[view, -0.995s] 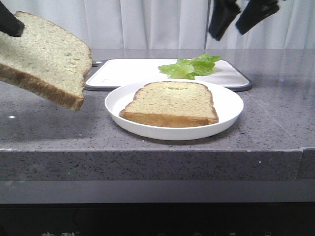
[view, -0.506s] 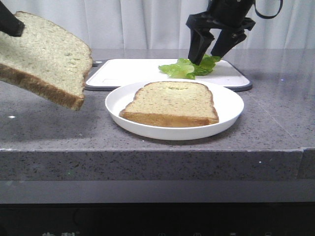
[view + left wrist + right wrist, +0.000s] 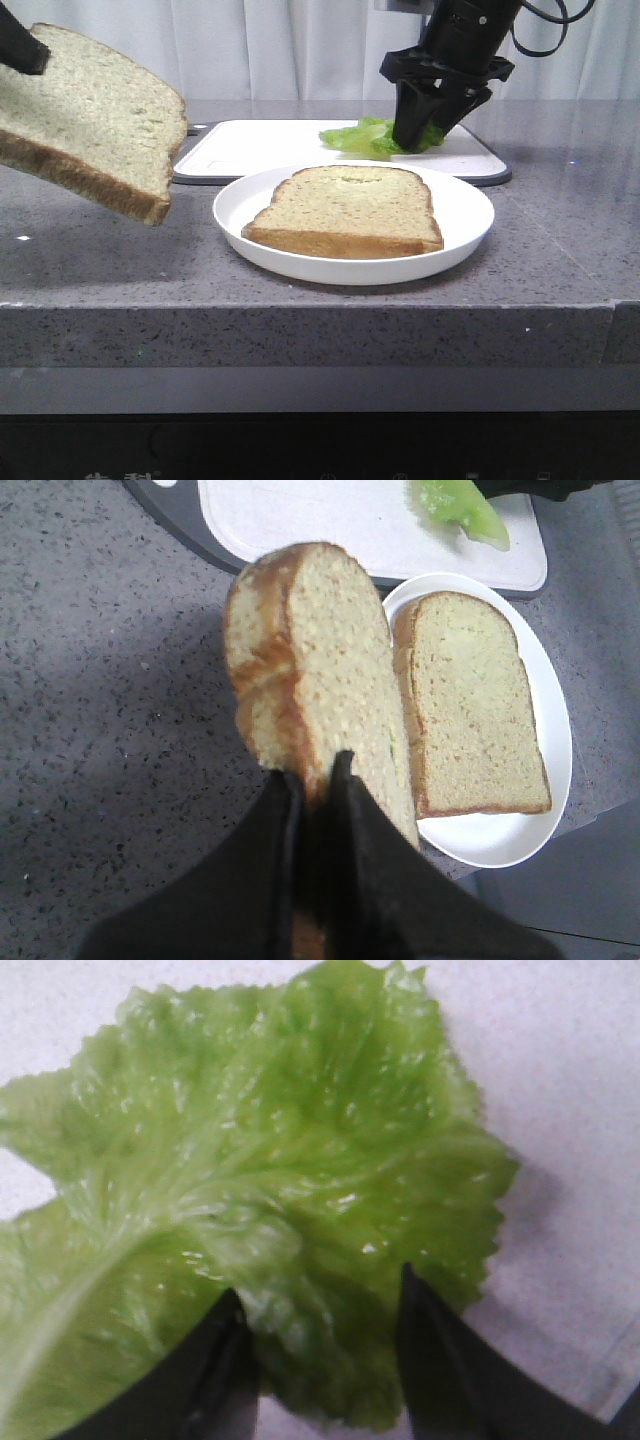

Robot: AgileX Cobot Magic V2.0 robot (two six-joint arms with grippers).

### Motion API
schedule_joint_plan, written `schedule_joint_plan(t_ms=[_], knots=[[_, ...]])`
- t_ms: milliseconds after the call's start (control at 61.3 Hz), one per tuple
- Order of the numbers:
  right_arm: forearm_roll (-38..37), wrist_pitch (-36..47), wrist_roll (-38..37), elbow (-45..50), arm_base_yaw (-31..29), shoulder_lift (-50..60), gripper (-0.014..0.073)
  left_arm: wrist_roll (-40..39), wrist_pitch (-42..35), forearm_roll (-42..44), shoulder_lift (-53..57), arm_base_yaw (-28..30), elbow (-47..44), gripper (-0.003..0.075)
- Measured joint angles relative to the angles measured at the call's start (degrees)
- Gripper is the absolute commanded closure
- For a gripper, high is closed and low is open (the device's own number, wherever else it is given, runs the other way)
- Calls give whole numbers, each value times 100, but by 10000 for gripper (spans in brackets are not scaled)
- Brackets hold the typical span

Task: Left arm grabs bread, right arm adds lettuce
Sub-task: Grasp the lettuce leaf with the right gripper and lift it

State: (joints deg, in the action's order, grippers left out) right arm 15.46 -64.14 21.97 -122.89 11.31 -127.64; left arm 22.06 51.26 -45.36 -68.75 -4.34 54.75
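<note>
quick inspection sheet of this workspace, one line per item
surface: grey speckled counter, white cutting board at back
job's things: bread held in the air by left claw; lettuce flat on the board
clutter: second slice on white plate
grippers: left claw shut on bread; right claw open, straddling the lettuce edge
cables: black cable at right arm
surroundings: white curtain behind

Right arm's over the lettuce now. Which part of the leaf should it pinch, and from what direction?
Pinch the lettuce at its ruffled edge, from straight above. The leaf lies flat on the white cutting board, and the right end effector is already astride that crinkled margin, fingers either side. The puckered edge looks like it stands off the board enough to catch.
</note>
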Motion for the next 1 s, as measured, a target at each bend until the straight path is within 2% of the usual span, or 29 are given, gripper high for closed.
schedule_joint_plan(t_ms=[65, 179, 522, 620, 995], knots=[[15, -49, 0, 0, 0, 0, 554, 0, 0, 0, 0, 0, 0, 739], [26, -99, 10, -13, 0, 0, 609, 0, 0, 0, 0, 0, 0, 739], [15, -648, -10, -587, 0, -35, 620, 0, 0, 0, 0, 0, 0, 739], [15, -679, -10, -721, 0, -23, 658, 0, 0, 0, 0, 0, 0, 739], [72, -739, -243, -746, 11, 480, 658, 0, -10, 0, 0, 0, 0, 739]])
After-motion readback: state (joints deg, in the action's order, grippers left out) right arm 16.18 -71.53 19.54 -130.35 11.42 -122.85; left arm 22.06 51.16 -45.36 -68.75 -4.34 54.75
